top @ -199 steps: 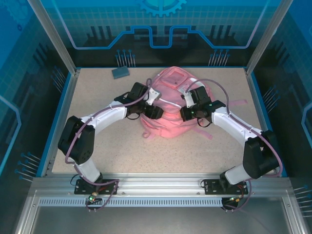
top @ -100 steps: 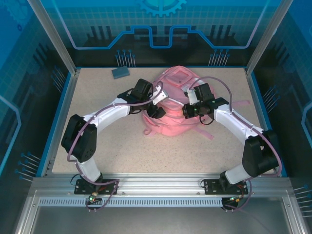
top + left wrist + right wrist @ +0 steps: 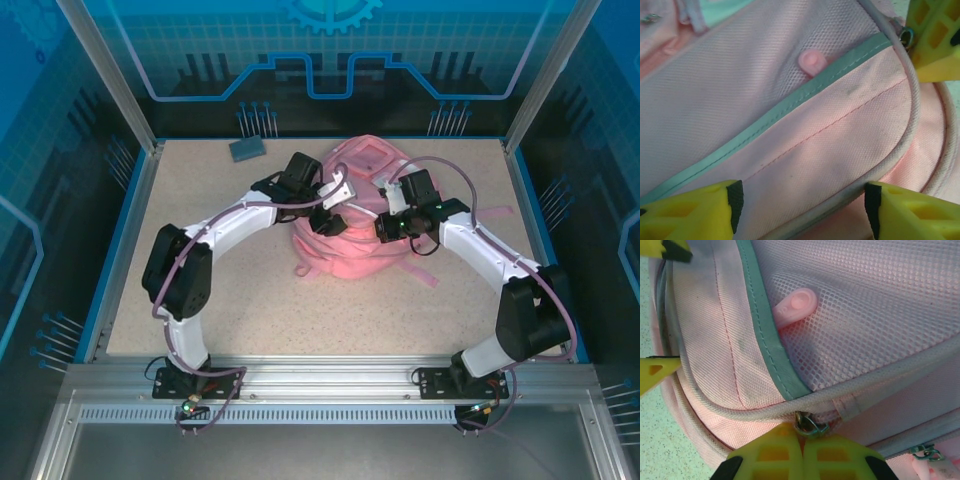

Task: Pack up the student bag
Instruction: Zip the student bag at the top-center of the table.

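Left tool (image 3: 800, 200) shifted onto student bag (image 3: 350, 255) edge, right tool (image 3: 802, 440) pinching zipper pull (image 3: 808, 424)

The left arm (image 3: 235, 215) has swung toward the far edge of the desk (image 3: 230, 300), and its elbow has drawn in from the left edge. The left pincer (image 3: 328, 207) now sits farther up the left side of the student bag (image 3: 360, 255). The right arm (image 3: 470, 250) has carried its wrist slightly toward the far edge. The bag's top has bunched and shifted a little toward the far right corner.
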You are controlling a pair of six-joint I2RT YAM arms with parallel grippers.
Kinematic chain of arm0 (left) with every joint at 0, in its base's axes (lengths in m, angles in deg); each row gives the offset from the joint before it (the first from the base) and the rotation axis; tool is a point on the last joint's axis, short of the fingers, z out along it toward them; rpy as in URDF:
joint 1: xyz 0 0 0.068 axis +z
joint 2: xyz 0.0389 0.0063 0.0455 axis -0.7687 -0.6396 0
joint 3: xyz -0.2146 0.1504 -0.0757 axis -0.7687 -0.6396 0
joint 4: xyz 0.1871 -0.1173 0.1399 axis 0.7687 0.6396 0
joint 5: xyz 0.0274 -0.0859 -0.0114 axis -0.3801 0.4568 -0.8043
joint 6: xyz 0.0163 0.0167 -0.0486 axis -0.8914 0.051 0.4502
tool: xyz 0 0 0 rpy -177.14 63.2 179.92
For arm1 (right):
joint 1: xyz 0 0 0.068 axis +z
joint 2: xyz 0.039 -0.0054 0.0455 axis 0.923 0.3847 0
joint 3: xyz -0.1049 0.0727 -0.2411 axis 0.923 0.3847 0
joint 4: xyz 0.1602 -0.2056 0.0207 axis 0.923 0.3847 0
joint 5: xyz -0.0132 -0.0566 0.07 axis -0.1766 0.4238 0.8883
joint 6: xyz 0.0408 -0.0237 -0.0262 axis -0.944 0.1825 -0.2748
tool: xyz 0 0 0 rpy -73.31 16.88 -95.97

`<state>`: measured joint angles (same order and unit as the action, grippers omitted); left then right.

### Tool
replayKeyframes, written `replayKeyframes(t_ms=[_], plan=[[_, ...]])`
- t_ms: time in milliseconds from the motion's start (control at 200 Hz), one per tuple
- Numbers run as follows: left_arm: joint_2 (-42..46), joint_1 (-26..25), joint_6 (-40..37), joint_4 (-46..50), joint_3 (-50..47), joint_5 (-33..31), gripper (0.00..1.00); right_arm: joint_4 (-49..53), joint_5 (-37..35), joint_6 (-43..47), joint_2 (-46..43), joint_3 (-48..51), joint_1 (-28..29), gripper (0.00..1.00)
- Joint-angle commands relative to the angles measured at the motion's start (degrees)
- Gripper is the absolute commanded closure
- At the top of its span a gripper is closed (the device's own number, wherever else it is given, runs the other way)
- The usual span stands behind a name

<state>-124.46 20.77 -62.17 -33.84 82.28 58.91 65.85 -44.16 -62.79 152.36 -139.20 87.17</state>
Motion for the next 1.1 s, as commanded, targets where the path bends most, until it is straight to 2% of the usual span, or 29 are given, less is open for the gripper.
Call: replayKeyframes(t_ms=[0, 40, 135, 205, 255, 395, 645, 745, 850, 895, 950, 1021, 1096], plan=[[-2.8, -0.5, -2.6, 3.0, 3.8, 4.8, 0.39, 2.2, 1.4, -0.5, -0.3, -1.7, -1.1, 1.00], [-3.3, -0.4, -2.5, 3.3, 3.8, 5.3, 0.42, 2.2, 1.9, -0.5, -0.5, -1.5, -1.1, 1.00], [-3.7, -0.4, -1.1, 1.8, 2.8, 5.4, 0.61, 2.0, 3.8, -0.3, -1.2, -0.9, -1.0, 1.00], [-3.2, -0.5, 1.3, -1.8, 0.9, 5.8, 0.76, 2.2, 4.8, -0.2, -1.4, -0.5, -0.7, 1.00], [-2.9, -0.7, 3.5, -5.1, -0.4, 5.4, 0.82, 2.3, 5.1, -0.4, -1.5, 0.0, -0.3, 1.00], [-3.4, -1.6, 9.9, -10.4, -1.9, 3.8, 0.90, 2.0, 4.7, -2.3, -2.2, 1.7, 2.9, 1.00], [-5.4, -2.5, 17.5, -14.4, -3.2, 2.1, 0.91, 1.9, -1.4, -7.1, -3.0, 2.7, 9.3, 1.00], [-4.1, -2.1, 20.1, -14.9, -3.8, 2.4, 0.88, 3.0, -3.1, -9.3, -3.3, 2.5, 8.6, 1.00], [0.3, -0.3, 26.6, -16.1, -5.6, 2.1, 0.71, 1.6, 1.4, -10.7, -6.6, 4.3, 6.3, 0.90], [2.5, 0.3, 29.5, -15.7, -6.3, 1.2, 0.58, 0.8, 3.1, -12.0, -8.8, 5.4, 5.2, 0.79], [5.4, 0.5, 33.4, -15.7, -7.7, -1.2, 0.48, -0.2, 4.0, -13.6, -11.3, 6.8, 3.7, 0.64], [8.5, 0.4, 38.9, -15.6, -9.5, -4.3, 0.41, -1.9, 4.6, -16.4, -14.0, 8.6, 1.4, 0.46], [11.0, 0.1, 45.3, -14.5, -11.2, -8.5, 0.35, -2.8, 4.8, -19.6, -15.5, 9.5, -1.2, 0.38]])
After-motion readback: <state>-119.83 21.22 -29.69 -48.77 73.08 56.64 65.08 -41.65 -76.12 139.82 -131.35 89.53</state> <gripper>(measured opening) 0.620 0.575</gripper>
